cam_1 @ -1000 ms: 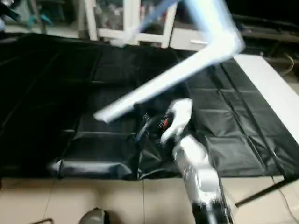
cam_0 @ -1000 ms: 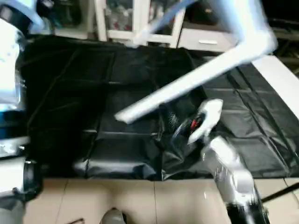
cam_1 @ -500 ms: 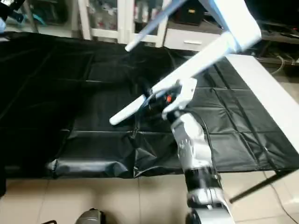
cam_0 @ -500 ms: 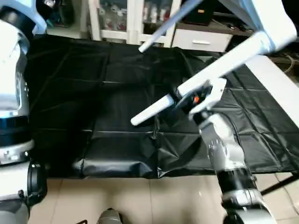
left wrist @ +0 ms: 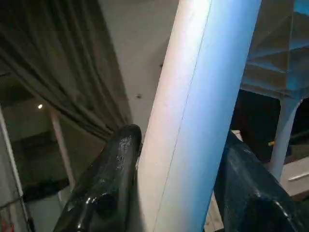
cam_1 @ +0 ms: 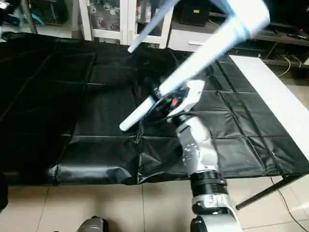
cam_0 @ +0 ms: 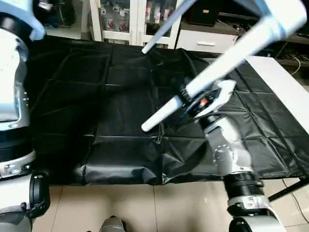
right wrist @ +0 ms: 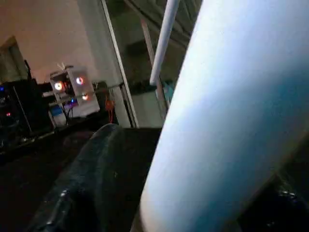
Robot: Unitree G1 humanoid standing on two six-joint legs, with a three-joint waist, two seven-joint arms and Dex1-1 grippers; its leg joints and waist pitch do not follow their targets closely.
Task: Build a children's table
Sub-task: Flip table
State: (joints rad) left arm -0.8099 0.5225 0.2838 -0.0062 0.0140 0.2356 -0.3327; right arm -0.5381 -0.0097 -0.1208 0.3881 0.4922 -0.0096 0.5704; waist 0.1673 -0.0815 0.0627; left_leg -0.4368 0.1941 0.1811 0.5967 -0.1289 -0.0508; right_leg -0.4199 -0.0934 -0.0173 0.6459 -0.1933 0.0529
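The children's table hangs in the air above the worktable, its white top corner (cam_1: 251,17) at the upper right. One long white leg (cam_0: 227,60) slants down from that corner to a free end over the black cloth. My right gripper (cam_0: 186,104) sits at that leg near its free end, and the leg (right wrist: 231,121) looms close in the right wrist view. A second leg (cam_0: 164,26) slants behind it. My left gripper (left wrist: 179,135) is shut on another white leg (left wrist: 193,96), a black finger pressed on each side. My left forearm (cam_0: 12,82) rises at the left edge.
The big worktable draped in creased black cloth (cam_0: 116,96) spans the view, its near edge above a tiled floor (cam_0: 183,208). A flat white board (cam_0: 285,92) lies along its right side. White glass-door cabinets (cam_0: 125,19) stand behind it.
My right gripper has come up from below the slanting leg and now sits at it near the free end. The view has also shifted.
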